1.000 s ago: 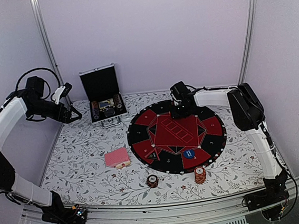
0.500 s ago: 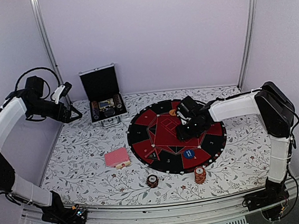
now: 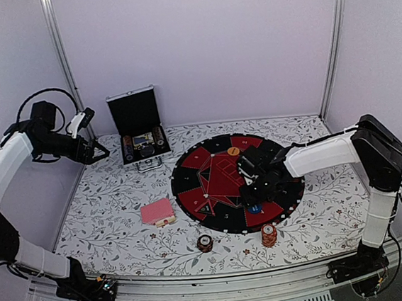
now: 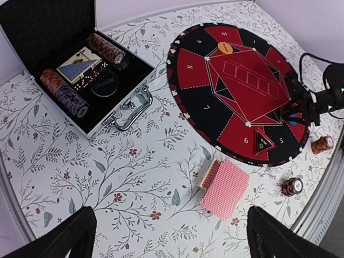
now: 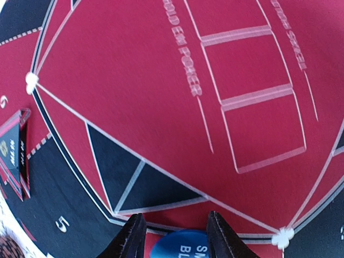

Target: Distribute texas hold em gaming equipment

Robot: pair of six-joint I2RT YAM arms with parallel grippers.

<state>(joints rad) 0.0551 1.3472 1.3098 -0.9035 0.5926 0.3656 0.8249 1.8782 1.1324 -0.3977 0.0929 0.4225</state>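
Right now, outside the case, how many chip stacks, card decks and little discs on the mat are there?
Chip stacks: 2, orange stack, dark red stack
Card decks: 1, pink deck
Discs on the mat: 2, orange disc, blue disc
Total: 5

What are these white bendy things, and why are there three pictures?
They are two robot arms, each ending in a two-finger gripper. One picture looks down from above. The other two come from a camera on each wrist. On the table lie a round mat, a deck of cards, orange chips, dark chips and an open case. The left gripper is raised beside the case, open and holding nothing. The right gripper is low over the mat, fingers apart on either side of a blue disc. I cannot tell whether they touch it.
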